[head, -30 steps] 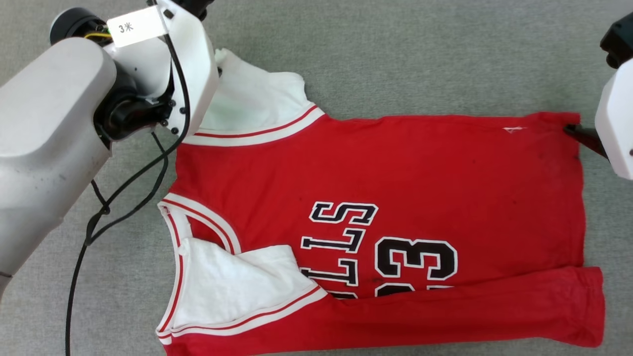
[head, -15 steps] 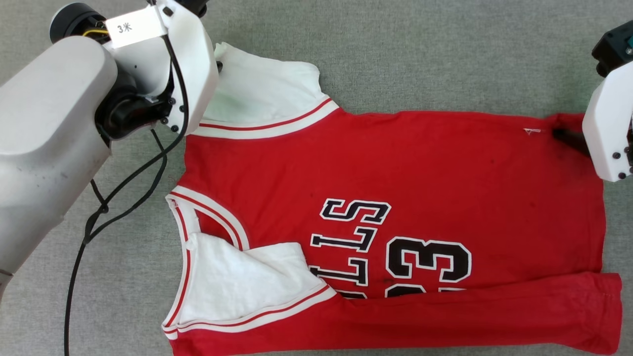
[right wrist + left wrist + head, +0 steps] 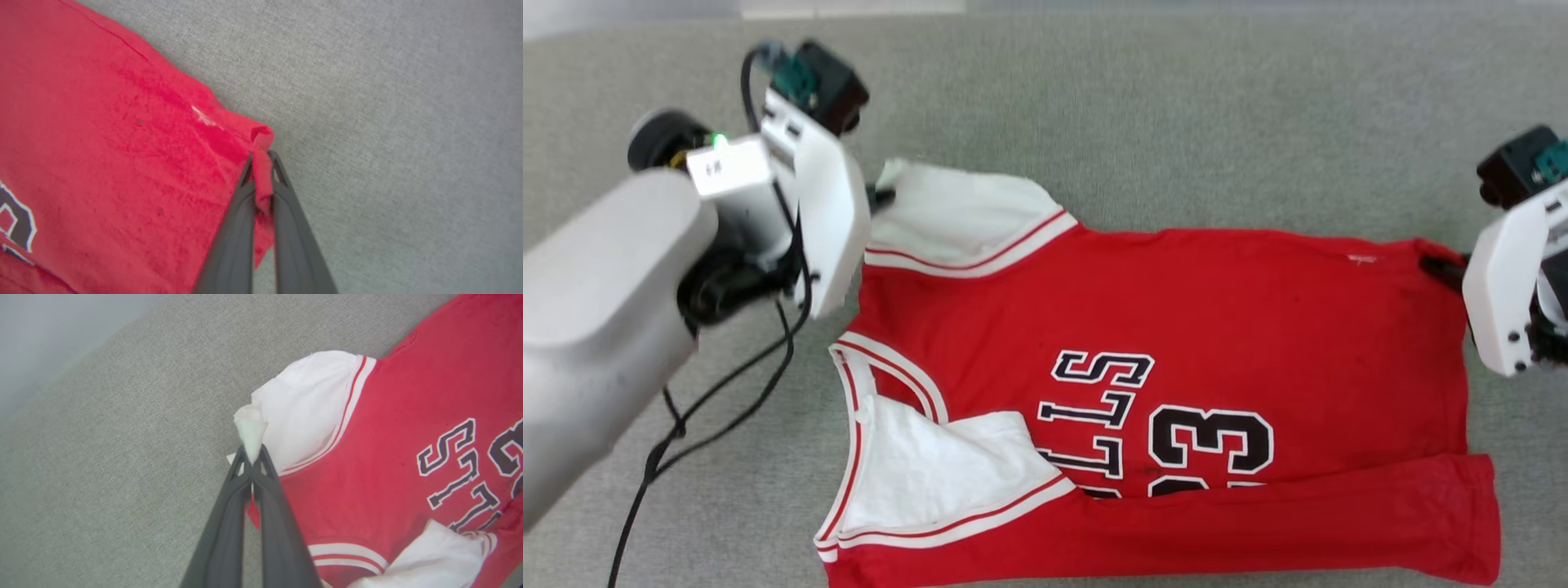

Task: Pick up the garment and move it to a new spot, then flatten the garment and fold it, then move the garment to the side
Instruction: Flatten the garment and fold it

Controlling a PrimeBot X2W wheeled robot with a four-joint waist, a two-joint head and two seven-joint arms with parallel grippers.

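Fingers of the left gripper (image 3: 252, 461) pinch a white sleeve tip (image 3: 250, 428), those of the right gripper (image 3: 263, 163) a red hem corner (image 3: 261, 134) of the garment (image 3: 1176, 310), lying lettering-up on grey cloth (image 3: 1176, 106). I judge it light and limp, sagging between holds; these corners, kept taut, suit me.

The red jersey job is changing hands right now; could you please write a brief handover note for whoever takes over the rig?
Left gripper: shut on the tip of the far white sleeve.
Right gripper: shut on the far hem corner.
Garment: spread front up on the grey surface, neck to the robot's left, hem to its right.
Done: laid out flat; near long edge folded over the lettering, near sleeve tucked in.
Left: probably fold the far edge in, finish the fold, move it aside.
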